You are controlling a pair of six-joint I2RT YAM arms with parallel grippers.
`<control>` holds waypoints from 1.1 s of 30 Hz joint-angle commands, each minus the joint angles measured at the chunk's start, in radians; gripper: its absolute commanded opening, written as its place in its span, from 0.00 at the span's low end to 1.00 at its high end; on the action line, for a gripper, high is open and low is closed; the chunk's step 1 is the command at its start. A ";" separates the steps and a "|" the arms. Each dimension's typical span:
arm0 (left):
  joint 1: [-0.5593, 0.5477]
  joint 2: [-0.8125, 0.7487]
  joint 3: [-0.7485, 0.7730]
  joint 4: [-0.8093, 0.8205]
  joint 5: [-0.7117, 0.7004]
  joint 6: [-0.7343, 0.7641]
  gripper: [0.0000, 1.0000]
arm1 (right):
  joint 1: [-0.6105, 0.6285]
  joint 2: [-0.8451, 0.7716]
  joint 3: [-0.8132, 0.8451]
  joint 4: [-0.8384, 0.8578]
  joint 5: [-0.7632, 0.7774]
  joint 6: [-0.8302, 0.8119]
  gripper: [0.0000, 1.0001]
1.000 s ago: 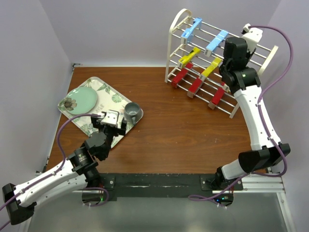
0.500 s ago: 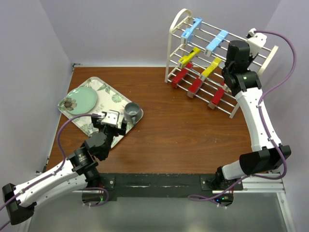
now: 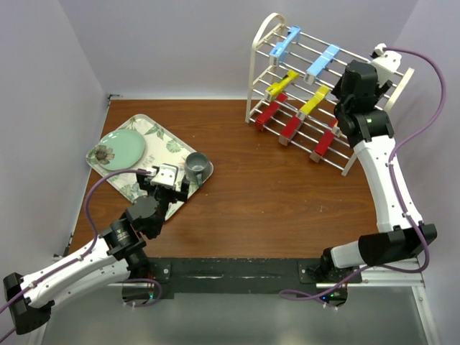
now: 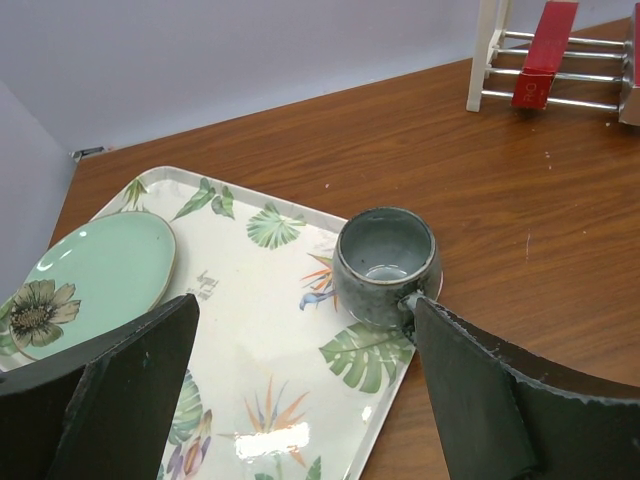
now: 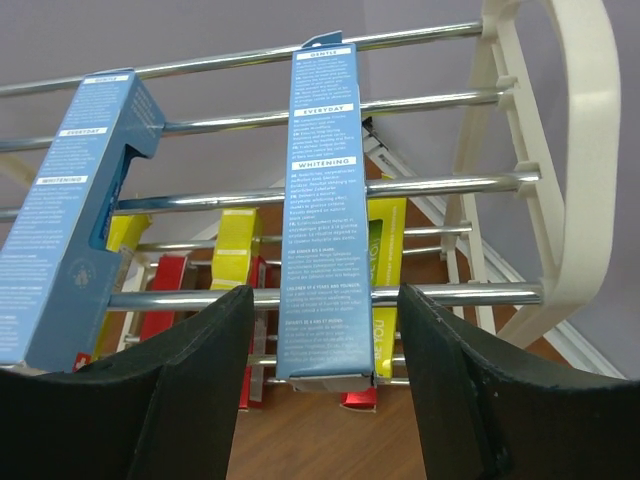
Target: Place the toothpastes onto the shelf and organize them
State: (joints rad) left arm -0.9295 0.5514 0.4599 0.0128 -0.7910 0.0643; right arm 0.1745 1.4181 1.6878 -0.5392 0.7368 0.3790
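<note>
Left blue toothpaste (image 5: 70, 200) cut by frame edge, red toothpaste (image 4: 545, 50) cropped at top

Shelf (image 3: 252, 83) at the far right of the surface (image 3: 251, 187), tray (image 3: 154, 129) at the left.
The toothpastes (image 3: 291, 128) lie across the rods on all three tiers, row above row. On the tray, the plate (image 3: 117, 149) sits at its left end and the mug (image 3: 197, 165) at its right corner. The left end effector (image 3: 167, 180) is just before the mug. The right end effector (image 5: 325, 300) is at the top tier's right end, one toothpaste between its fingers, apart from both.
</note>
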 commanded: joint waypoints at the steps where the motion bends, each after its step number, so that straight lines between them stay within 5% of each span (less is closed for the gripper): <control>1: 0.004 -0.007 0.002 0.042 -0.023 -0.009 0.95 | -0.004 -0.085 0.013 0.044 -0.048 -0.023 0.69; 8: 0.004 -0.007 0.129 -0.180 -0.074 -0.139 0.98 | -0.004 -0.273 -0.108 0.191 -0.201 -0.106 0.98; 16: 0.004 -0.040 0.388 -0.513 -0.109 -0.230 1.00 | -0.004 -0.611 -0.381 0.265 -0.272 -0.196 0.98; 33: 0.004 -0.295 0.543 -0.514 -0.114 -0.129 1.00 | -0.004 -1.323 -0.809 -0.002 -0.223 -0.269 0.98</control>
State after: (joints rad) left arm -0.9295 0.2886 0.9749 -0.4988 -0.8776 -0.1085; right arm 0.1745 0.1726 0.9173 -0.4694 0.5053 0.1417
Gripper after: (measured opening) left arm 0.996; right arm 0.985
